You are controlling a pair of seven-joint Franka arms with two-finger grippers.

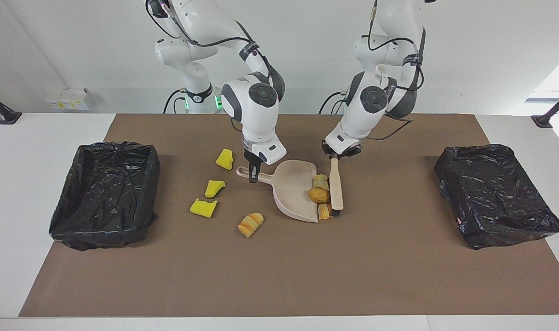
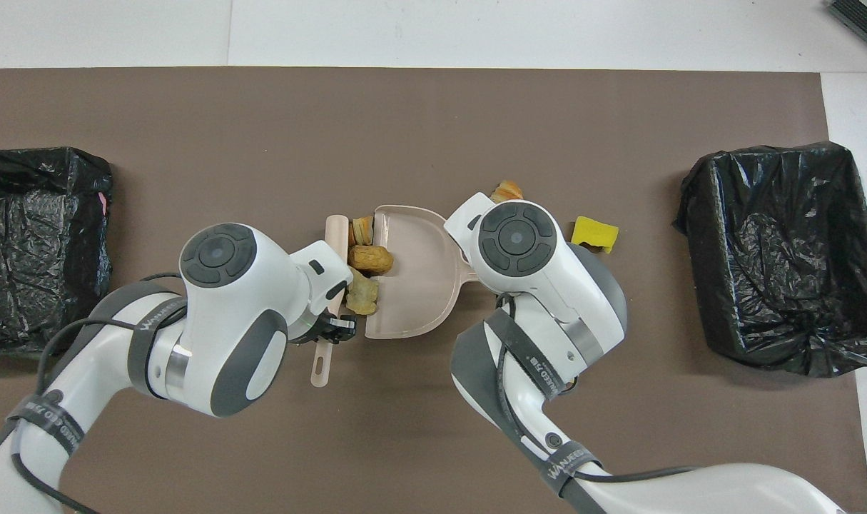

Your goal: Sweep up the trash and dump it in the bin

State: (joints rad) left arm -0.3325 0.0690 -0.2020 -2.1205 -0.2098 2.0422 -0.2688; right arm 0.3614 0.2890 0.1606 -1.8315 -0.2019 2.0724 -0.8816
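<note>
Left claw (image 1: 338, 155) gripping brush (image 1: 336, 186), pressing three lumps (image 1: 319, 195) against dustpan (image 1: 294, 191); right claw (image 1: 254, 177) clamping dustpan handle. Overhead, arms hiding two yellow scraps (image 1: 214, 188).

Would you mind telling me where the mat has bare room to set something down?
Bare mat lies between the brush and the bin at the left arm's end, and along the edge farthest from the robots. It is crowded mid-table: the dustpan, three bread lumps at its mouth, a fourth, and yellow scraps toward the other bin.
</note>
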